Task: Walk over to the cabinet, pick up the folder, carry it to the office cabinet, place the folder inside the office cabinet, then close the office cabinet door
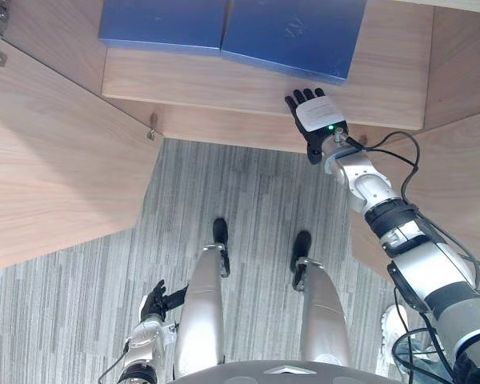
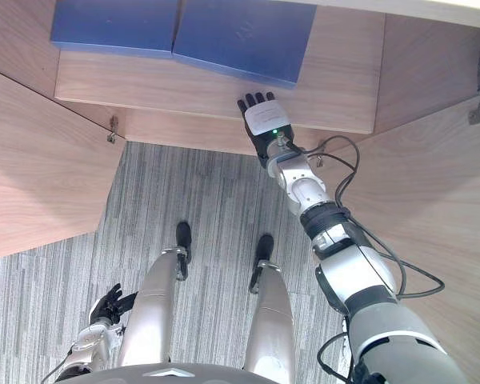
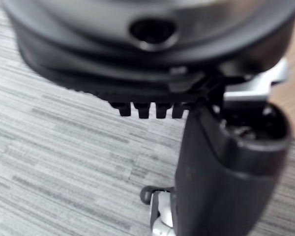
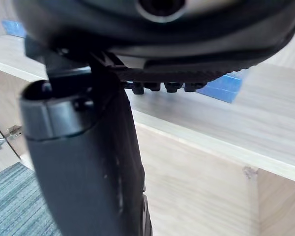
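While R hand point(image 1: 316, 116) hangs by folder point(image 1: 292, 32), fingers point(image 1: 304, 98) are straight, empty.

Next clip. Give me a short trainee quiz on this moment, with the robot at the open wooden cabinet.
1. True or false: the right hand is curled round the nearer flat blue folder.
2. How many blue folders lie on the light wooden shelf? A one, B two, C three.
3. Fill in: the wooden cabinet door on the robot's left stands ____.
Key: 1 false, its straight fingers lie just short of it; 2 B; 3 open.
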